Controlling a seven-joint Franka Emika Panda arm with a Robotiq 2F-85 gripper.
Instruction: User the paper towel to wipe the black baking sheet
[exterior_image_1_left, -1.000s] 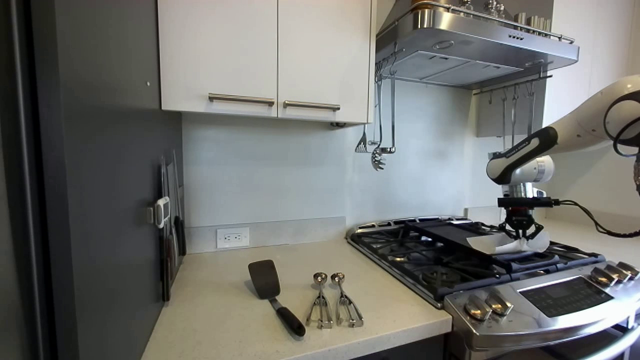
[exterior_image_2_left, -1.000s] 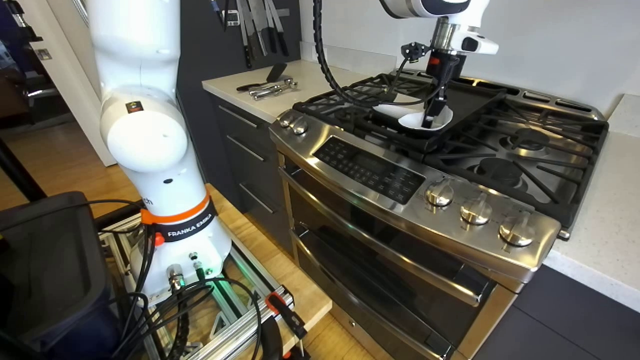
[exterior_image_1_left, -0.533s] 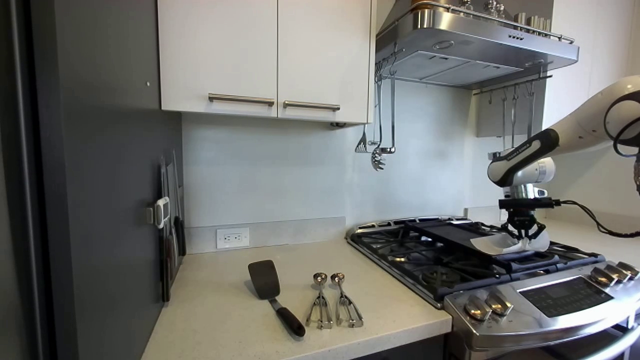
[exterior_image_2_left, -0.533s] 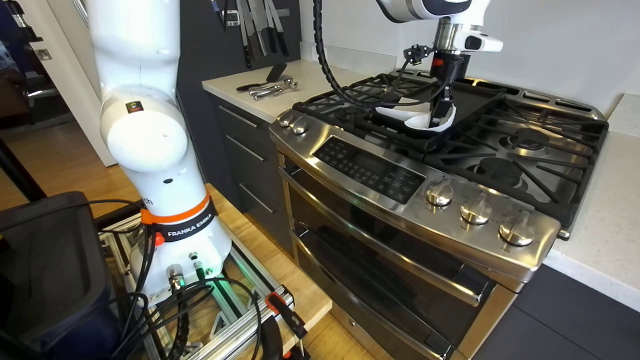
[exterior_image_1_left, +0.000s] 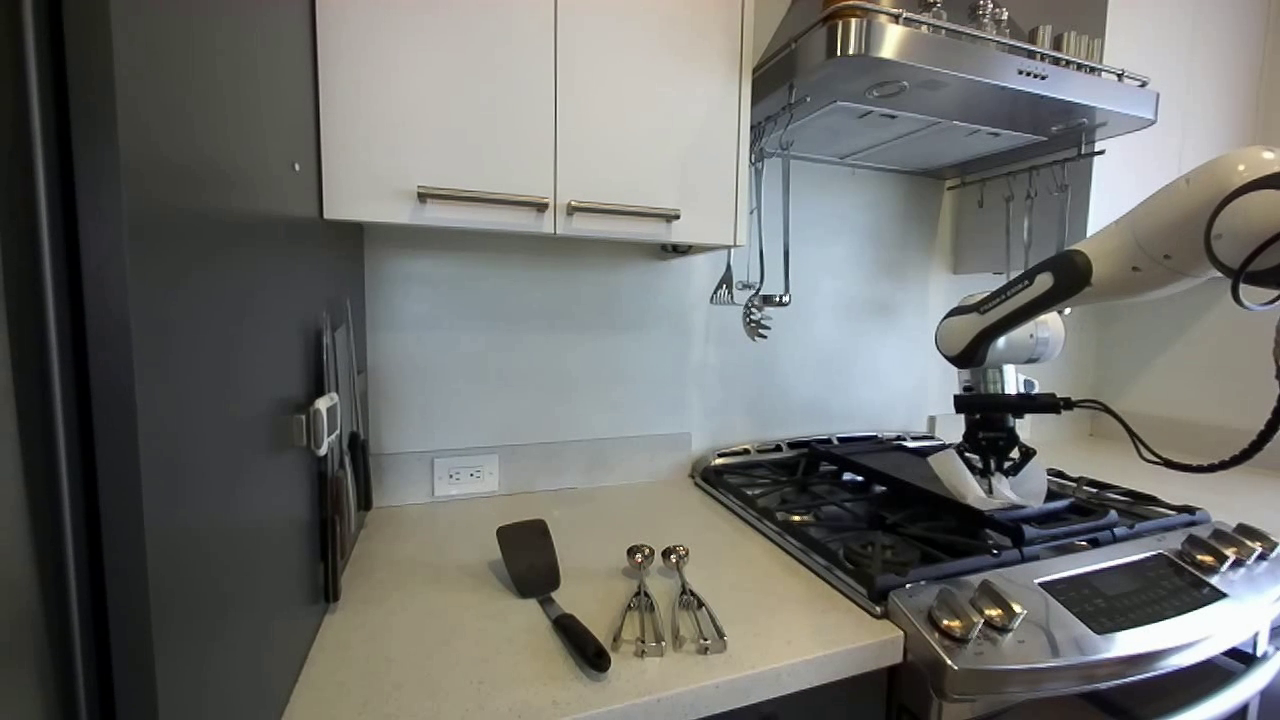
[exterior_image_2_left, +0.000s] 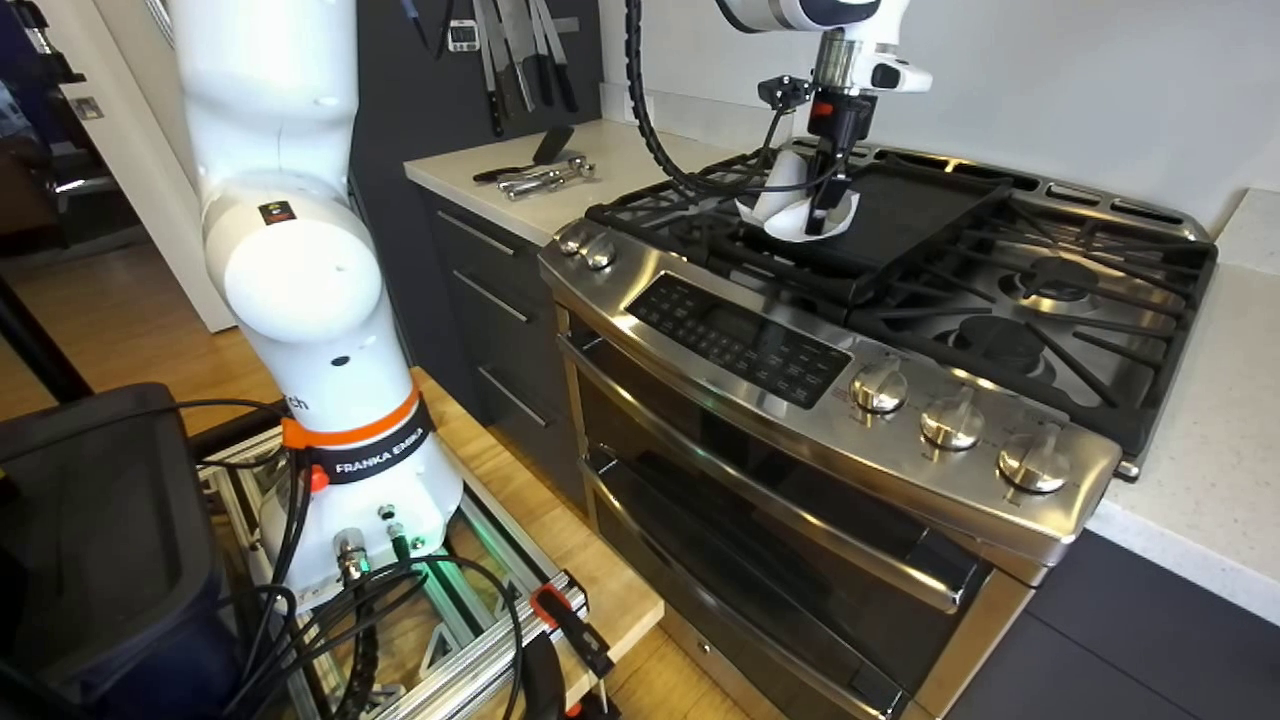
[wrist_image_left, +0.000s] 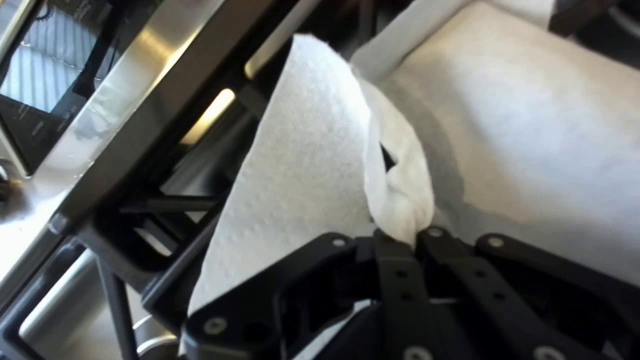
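The paper towel is a white, partly folded sheet. It shows in both exterior views (exterior_image_1_left: 957, 478) (exterior_image_2_left: 785, 186) and fills much of the wrist view (wrist_image_left: 310, 165). My gripper (exterior_image_1_left: 993, 480) is shut on a pinched fold of it; in the wrist view, the fold sticks out between the fingertips (wrist_image_left: 414, 241). The black baking sheet (exterior_image_2_left: 925, 215) lies across the middle of the stove; it also shows in an exterior view (exterior_image_1_left: 892, 466). The gripper and towel are low over its near end, which the towel partly hides. I cannot tell how firmly the towel touches it.
Black stove grates (exterior_image_2_left: 1060, 310) flank the sheet, with knobs (exterior_image_2_left: 952, 420) along the stove's front. A black spatula (exterior_image_1_left: 530, 560) and two metal scoops (exterior_image_1_left: 640, 605) lie on the counter (exterior_image_1_left: 430, 600). The range hood (exterior_image_1_left: 960, 90) hangs above.
My gripper has moved left in both exterior views, dragging the paper towel along over the sheet. The towel's left part now stands up more steeply. The grip has stayed shut.
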